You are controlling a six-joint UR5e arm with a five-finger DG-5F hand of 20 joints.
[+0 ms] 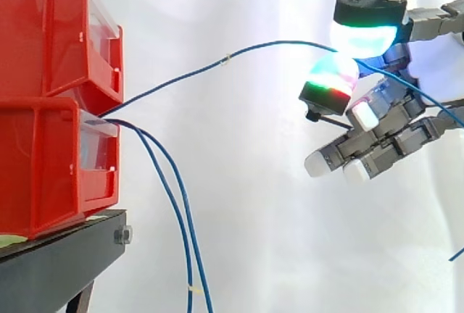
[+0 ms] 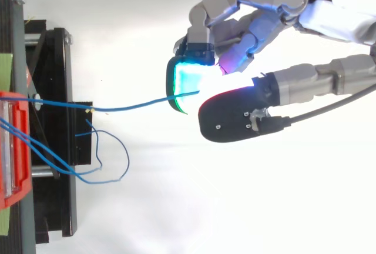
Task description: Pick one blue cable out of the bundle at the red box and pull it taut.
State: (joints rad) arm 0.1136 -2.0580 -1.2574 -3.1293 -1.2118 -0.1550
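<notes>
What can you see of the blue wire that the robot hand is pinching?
It is a thin blue cable that looks plastic-coated. It comes out at the front of the lower red bin and climbs to the right through the air in a long, slightly bowed line. A small pale tag sits partway along it. The hand pinches it between two glowing pads. Beyond them its tail slopes down to the right. Two other blue cables from the same bin hang slack below it.

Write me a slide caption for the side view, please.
Hand pinching one blue cable drawn from the red bins, other cables hanging slack.
</notes>
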